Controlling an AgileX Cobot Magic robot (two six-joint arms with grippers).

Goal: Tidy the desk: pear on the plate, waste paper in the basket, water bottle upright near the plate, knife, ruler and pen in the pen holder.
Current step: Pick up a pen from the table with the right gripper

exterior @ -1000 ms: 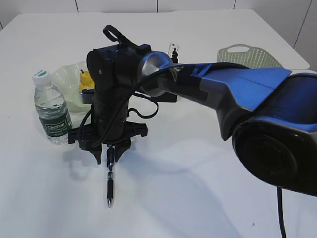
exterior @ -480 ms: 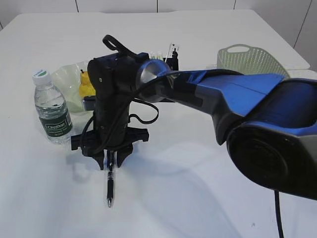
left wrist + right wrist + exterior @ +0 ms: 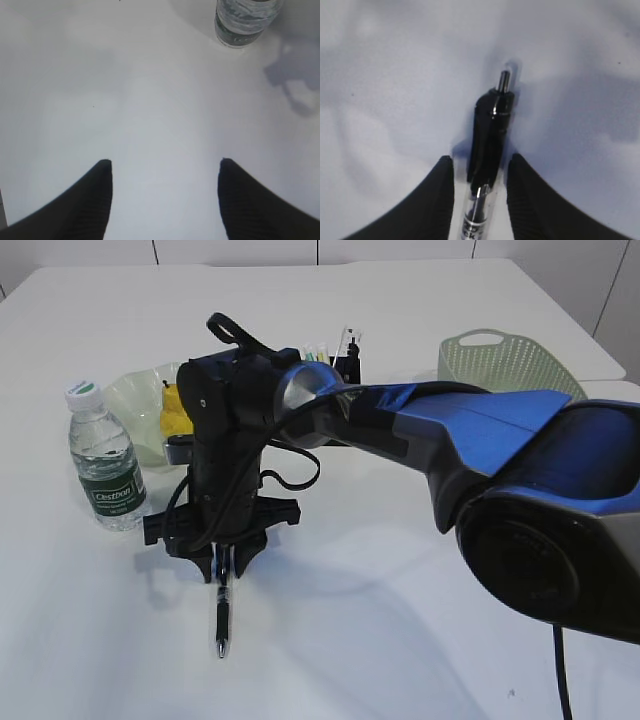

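Pen [image 3: 221, 615] flat on the white tabletop [image 3: 420, 640], lower left of centre in the exterior view, tip toward the lower edge of the frame; upper end between the two fingers of the right end effector [image 3: 228, 566]. Right wrist view: dark pen barrel [image 3: 489, 145] between both fingers, narrow gaps visible on either side, jaws partly parted and not clamped on it.

Containers, three:
- Plate [image 3: 130, 400], pale green with wavy rim, left of frame; holds one yellow pear [image 3: 176, 410], partly hidden behind the right arm.
- Pen holder [image 3: 347, 364], black, upper centre, mostly hidden behind the arm; several items protruding from the top, kind and number not discernible.
- Basket [image 3: 505, 362], sage green, upper right; contents not visible from this angle.

One water bottle [image 3: 103, 460], upright, white cap, dark green label, just beside the plate on its left; base also visible at upper right of the left wrist view [image 3: 245, 22].

Left end effector [image 3: 165, 172]: fingers spread wide, released, above bare tabletop, nothing between them.

Obstruction: large blue and black right arm [image 3: 480, 440] crossing from lower right to centre, blocking much of the plate, pear and pen holder.
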